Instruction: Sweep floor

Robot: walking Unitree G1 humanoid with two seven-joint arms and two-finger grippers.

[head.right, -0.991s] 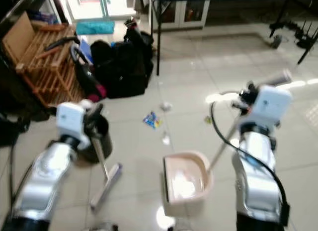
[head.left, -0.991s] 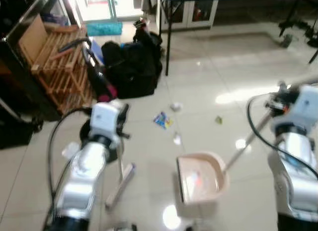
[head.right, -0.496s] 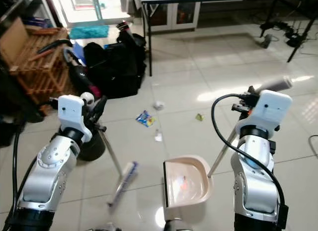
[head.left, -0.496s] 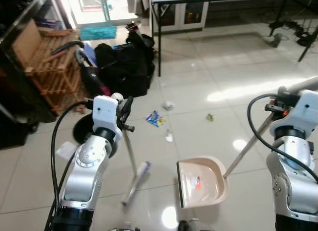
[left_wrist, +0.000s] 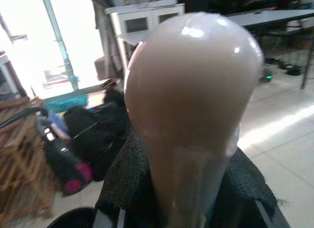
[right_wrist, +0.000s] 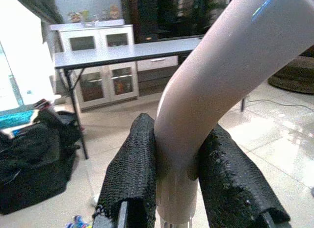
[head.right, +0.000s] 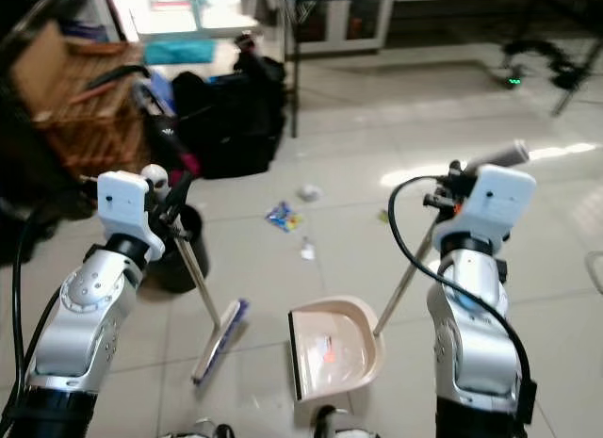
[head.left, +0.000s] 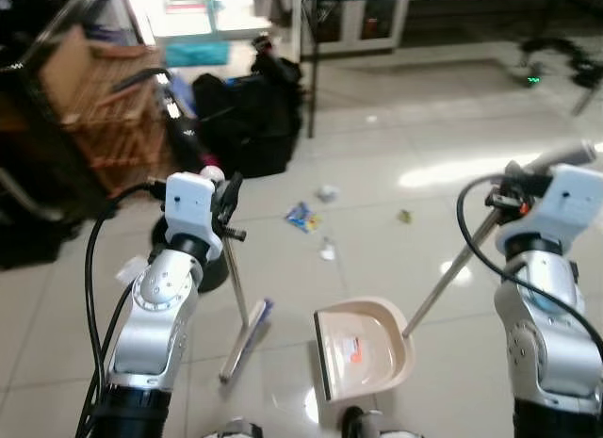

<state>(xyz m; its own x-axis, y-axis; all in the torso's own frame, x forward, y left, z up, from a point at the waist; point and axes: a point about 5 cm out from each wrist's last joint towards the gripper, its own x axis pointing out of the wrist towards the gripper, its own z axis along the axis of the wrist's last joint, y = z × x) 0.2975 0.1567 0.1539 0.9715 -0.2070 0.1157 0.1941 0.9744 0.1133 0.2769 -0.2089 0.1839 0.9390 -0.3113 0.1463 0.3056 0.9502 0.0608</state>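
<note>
Glossy cream floor tiles point(head.left: 452, 127) carry, nearest the robot, a beige plastic dustpan point(head.left: 362, 348) lying flat with its long metal handle slanting up to the right gripper point(right_wrist: 176, 164), whose black fingers are clamped around the handle's bent top, presumably so the pan can wait as a catcher. Just to its left the slim broom point(head.left: 244, 339) rests its head on the tiles, its pole rising to the left gripper point(left_wrist: 189, 189), fingers closed beneath the rounded knob; farther off lie scattered litter scraps point(head.left: 303, 215), then black bags point(head.left: 250, 122) beside a wooden rack point(head.left: 99, 104)
</note>
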